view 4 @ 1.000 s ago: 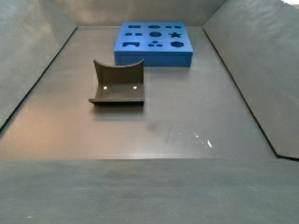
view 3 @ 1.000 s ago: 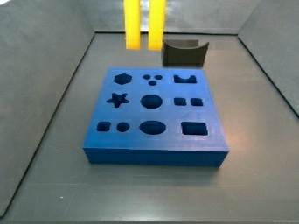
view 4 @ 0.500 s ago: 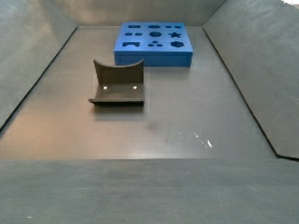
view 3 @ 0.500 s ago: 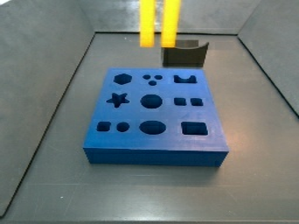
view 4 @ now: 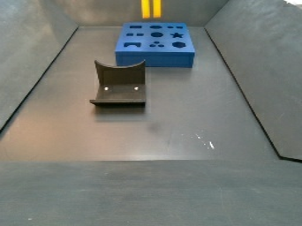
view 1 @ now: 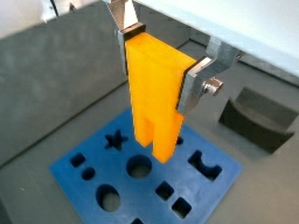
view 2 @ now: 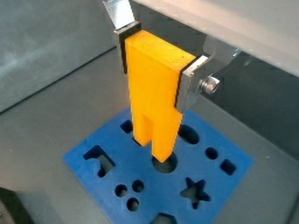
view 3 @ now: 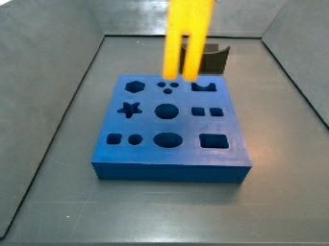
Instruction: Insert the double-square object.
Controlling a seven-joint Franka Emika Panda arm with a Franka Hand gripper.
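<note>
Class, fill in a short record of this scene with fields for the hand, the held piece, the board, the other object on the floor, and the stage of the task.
hand: the hand is above the blue board, its fingers shut on the double-square object
held piece: double-square object, yellow-orange, upright, lower end above the board and not in any hole
board: blue board, flat on the floor, shaped holes all empty
other object: dark grey block with a curved notch, apart from the board
stage: peg not yet inserted

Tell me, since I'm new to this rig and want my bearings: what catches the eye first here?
A tall bright yellow-orange double-bar peg, clamped upright between the gripper's silver fingers, hangs above a blue board with shaped holes. Behind the board in a side view stands a dark grey block with a curved notch.
</note>
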